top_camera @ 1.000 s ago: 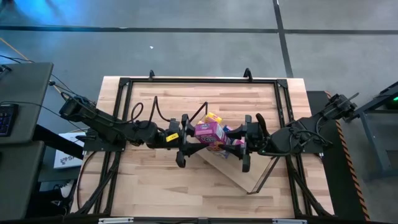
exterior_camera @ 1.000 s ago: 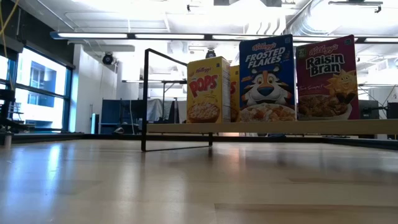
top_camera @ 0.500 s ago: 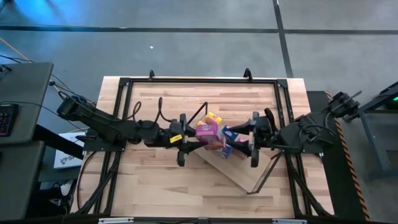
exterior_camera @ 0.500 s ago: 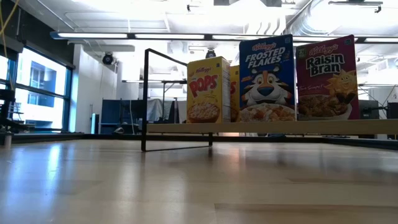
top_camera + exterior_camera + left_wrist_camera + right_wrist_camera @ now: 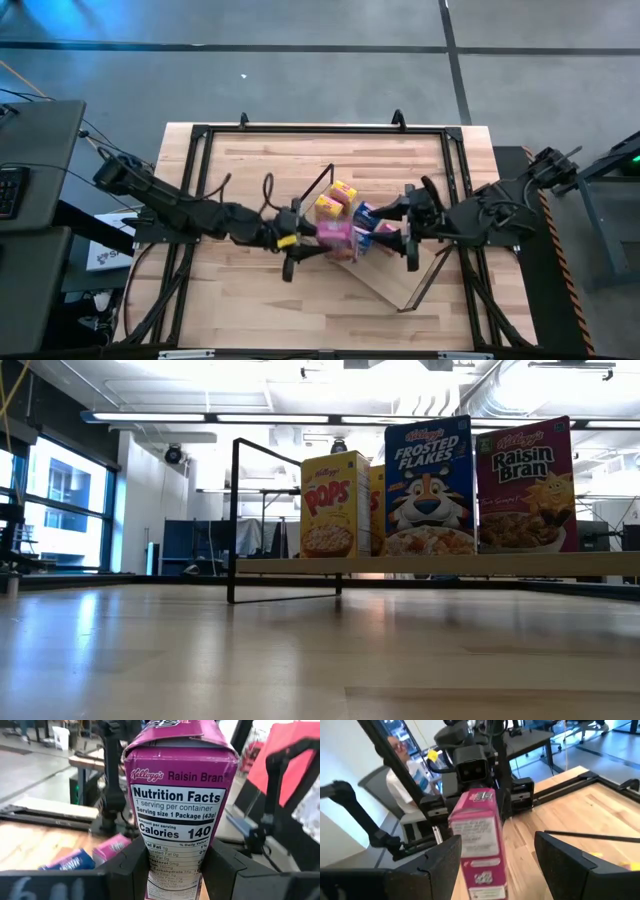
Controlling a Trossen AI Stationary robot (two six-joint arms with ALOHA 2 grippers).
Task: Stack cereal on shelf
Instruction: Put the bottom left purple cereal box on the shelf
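In the left wrist view, nearest to us, the left gripper (image 5: 175, 870) is clamped on a pink Raisin Bran box (image 5: 177, 805), its two dark fingers (image 5: 132, 870) pressing the box's sides low in the frame while the nutrition panel stands upright and fills the centre. Behind it, toward the lower left, we see a blue box (image 5: 67, 862) and another pink box (image 5: 111, 847) standing on the shelf.

In the high view, the left gripper (image 5: 300, 240) sits at the middle of the table (image 5: 250, 290) with the pink Raisin Bran box (image 5: 335, 233) held at the upper end of the shelf (image 5: 385, 280), which lies slantwise toward the lower right. Just above it are two yellow boxes (image 5: 335, 200); to their right, the blue box (image 5: 365, 212) and the other pink box (image 5: 385, 232) stand between the two arms. The right gripper (image 5: 408, 232) is right of centre; in the right wrist view its fingers (image 5: 560, 855) stand wide apart, holding nothing, with the held pink box (image 5: 477, 837) beyond the gap.

Farthest, in the low view, four boxes stand upright on a shelf board (image 5: 430, 564) in the upper right of the frame: Pops (image 5: 333, 505), a second yellow box partly hidden behind it, Frosted Flakes (image 5: 430, 485) and Raisin Bran (image 5: 523, 485).
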